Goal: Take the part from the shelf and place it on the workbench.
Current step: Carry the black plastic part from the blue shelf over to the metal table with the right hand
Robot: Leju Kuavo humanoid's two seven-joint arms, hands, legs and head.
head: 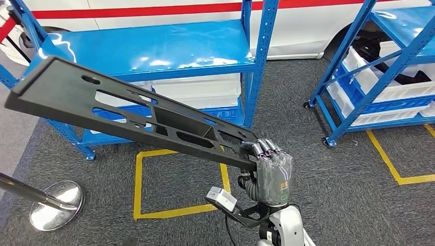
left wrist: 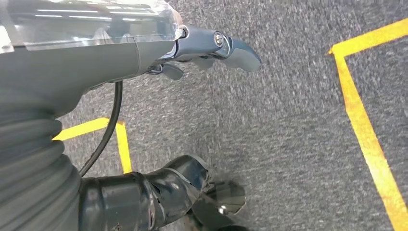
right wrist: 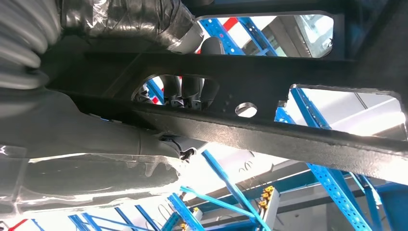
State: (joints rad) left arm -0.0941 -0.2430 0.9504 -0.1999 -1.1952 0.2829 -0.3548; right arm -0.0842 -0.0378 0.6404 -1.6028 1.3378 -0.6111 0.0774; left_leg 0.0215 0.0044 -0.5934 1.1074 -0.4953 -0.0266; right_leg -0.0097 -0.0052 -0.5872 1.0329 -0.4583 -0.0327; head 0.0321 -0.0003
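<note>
1. Nearest to us in the head view, our right hand [head: 271,171] is rising from the lower edge with its back toward the camera, its fingers [head: 264,147] curling over the near end of the part [head: 118,102] and gripping it.
2. In the right wrist view we are seeing the same grip from beneath: dark fingers [right wrist: 185,91] are showing through a cutout in the part [right wrist: 288,134], closed around its edge.
3. The part, a long black plate with several cutouts and round holes, is hanging in the air above the floor, slanting up and away to the left from our right hand; its far end is lying in front of the shelf.
4. In the left wrist view, our left hand [left wrist: 159,62] is hanging over the grey carpet [left wrist: 269,125], holding nothing; its thumb [left wrist: 226,45] is pointing outward, and we cannot tell how far its fingers are spread.
5. Beneath the part, yellow floor tape [head: 137,179] is marking a rectangle on the carpet, and a chrome stanchion base [head: 55,204] is standing to its left.
6. Farther off, the blue shelf [head: 154,51] is standing behind the part, with white bins [head: 205,89] on its lower level.
7. A second blue rack [head: 379,72] is standing at far right, and a white vehicle with a red stripe [head: 179,9] is sitting behind both.
</note>
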